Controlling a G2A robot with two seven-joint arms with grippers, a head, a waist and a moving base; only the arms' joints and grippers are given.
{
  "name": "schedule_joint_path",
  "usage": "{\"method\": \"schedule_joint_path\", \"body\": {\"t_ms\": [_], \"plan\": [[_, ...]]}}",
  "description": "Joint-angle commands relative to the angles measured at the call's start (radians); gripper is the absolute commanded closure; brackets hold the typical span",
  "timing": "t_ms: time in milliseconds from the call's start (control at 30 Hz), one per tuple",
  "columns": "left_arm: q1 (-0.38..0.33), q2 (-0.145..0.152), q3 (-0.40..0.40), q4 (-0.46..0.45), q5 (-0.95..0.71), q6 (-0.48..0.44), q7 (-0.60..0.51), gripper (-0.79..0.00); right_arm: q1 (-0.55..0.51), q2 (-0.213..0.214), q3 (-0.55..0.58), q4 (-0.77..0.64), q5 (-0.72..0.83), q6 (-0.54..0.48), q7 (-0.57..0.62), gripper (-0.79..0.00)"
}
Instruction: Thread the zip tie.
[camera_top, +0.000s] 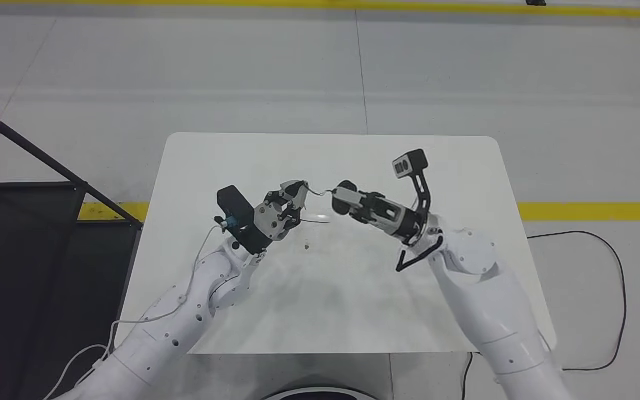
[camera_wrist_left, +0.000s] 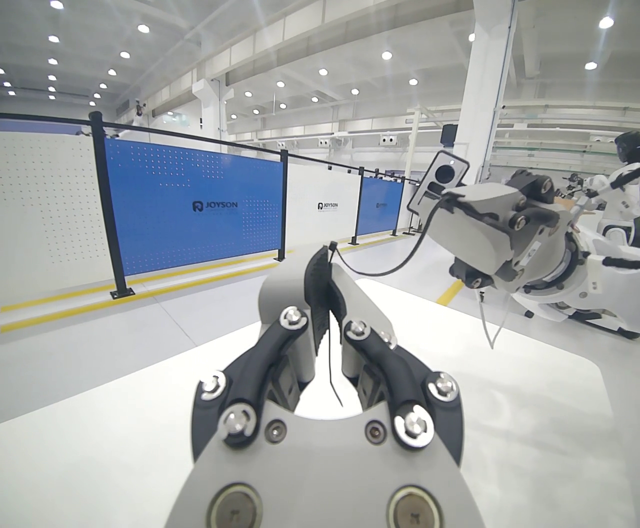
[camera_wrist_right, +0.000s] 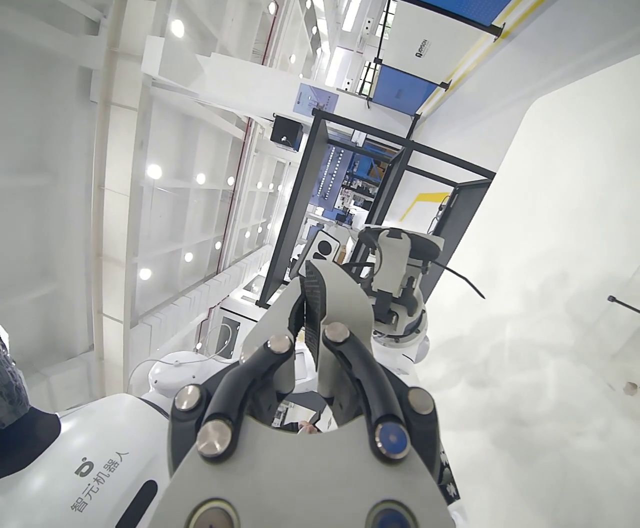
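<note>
A thin black zip tie (camera_wrist_left: 380, 272) arcs in the air between both grippers, above the middle of the white table (camera_top: 450, 300). My left gripper (camera_wrist_left: 327, 265) is shut on a second tie. The tie's head pokes out past the fingertips, and the tail (camera_wrist_left: 334, 385) hangs back between the fingers. My right gripper (camera_wrist_left: 447, 200) is shut on the arcing tie, facing the left one. In the top view the left gripper (camera_top: 296, 190) and right gripper (camera_top: 338, 193) stand close together, tip to tip. From the right wrist, my right gripper (camera_wrist_right: 312, 272) is shut, and the tail (camera_wrist_right: 465, 282) sticks out of the left gripper.
Another black zip tie (camera_wrist_right: 622, 302) lies on the table near the grippers, with a small loose bit (camera_wrist_right: 630, 386) beside it. A black frame (camera_top: 40, 160) stands off the table's left side.
</note>
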Motion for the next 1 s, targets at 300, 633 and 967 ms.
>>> {"method": "schedule_joint_path", "body": {"t_ms": [300, 633, 967], "plan": [[0.000, 0.000, 0.000, 0.000, 0.000, 0.000, 0.000, 0.000, -0.035, 0.008, 0.046, -0.043, 0.012, -0.024, 0.015, 0.000], [0.000, 0.000, 0.000, 0.000, 0.000, 0.000, 0.000, 0.000, -0.124, 0.043, 0.167, -0.118, -0.127, 0.027, 0.046, 0.000], [0.000, 0.000, 0.000, 0.000, 0.000, 0.000, 0.000, 0.000, -0.141, 0.049, 0.174, -0.147, -0.204, 0.070, 0.024, 0.000]]}}
